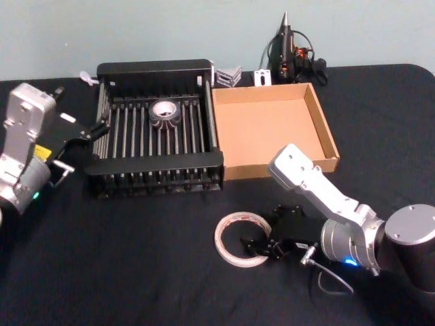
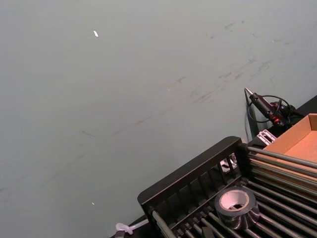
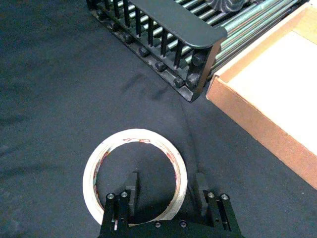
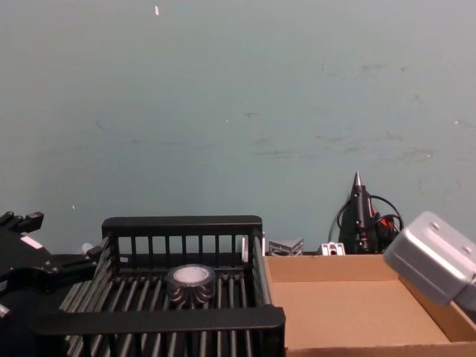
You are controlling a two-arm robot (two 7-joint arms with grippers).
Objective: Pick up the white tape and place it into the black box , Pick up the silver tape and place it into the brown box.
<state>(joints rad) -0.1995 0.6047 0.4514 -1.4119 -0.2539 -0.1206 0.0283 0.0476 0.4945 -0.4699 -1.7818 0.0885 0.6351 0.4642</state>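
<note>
One finger of spread right end effector inside silver tape ring, other outside; ring flat on cloth.

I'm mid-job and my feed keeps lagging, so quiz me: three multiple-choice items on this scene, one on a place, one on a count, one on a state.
1. Where is the white tape?
A. on the cloth by the right gripper
B. on the slatted floor of the black box
C. in the brown box

2. How many tape rolls lie in the brown box?
A. none
B. one
C. two

3. How does the right gripper stand at the silver tape?
A. shut, lifting it
B. open, jaws straddling the ring's near rim on the cloth
C. open, high above the brown box

Answers:
1 B: the head view shows it toward the crate's back wall.
2 A: its floor is bare cardboard.
3 B: the right wrist view shows one jaw inside the ring, one outside.
</note>
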